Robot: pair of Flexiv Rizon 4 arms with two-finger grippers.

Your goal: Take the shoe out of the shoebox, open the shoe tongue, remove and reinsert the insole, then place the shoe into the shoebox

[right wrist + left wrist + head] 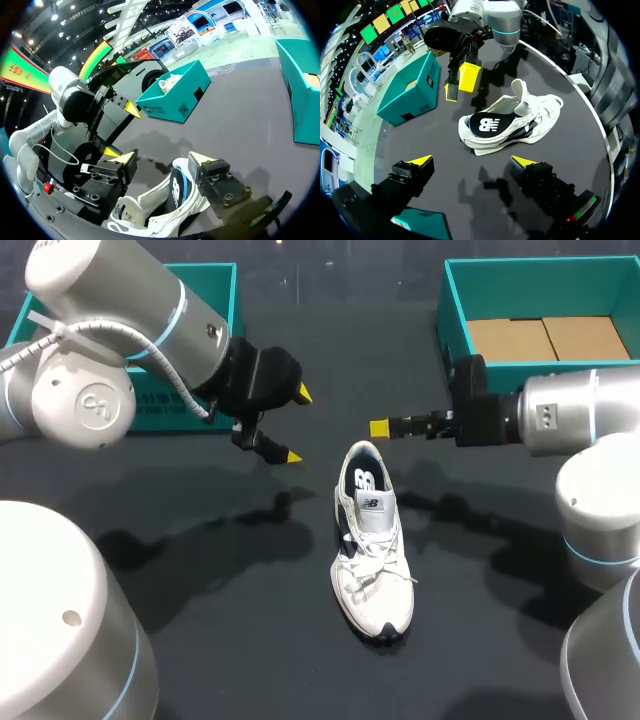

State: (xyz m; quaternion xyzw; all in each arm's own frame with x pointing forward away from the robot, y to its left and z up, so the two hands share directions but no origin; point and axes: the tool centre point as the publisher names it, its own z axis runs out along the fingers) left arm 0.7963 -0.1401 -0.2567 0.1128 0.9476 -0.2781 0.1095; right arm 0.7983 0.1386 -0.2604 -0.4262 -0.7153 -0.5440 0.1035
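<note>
The white shoe lies out of its box on the dark counter, heel end nearest both jaws, likely so that its opening faces them. Its tongue stands lifted, baring the dark insole, which looks seated inside.

The left jaws are spread wide and hold nothing. The shoe lies ahead of them, apart. The right jaws, also spread and empty, hang just over the heel, poised, I judge, to go for the insole.

An open teal shoebox waits behind the right jaws, and a second teal box sits behind the left jaws.

A logo marks the insole and the tongue. The second box's side label is too small to read.
</note>
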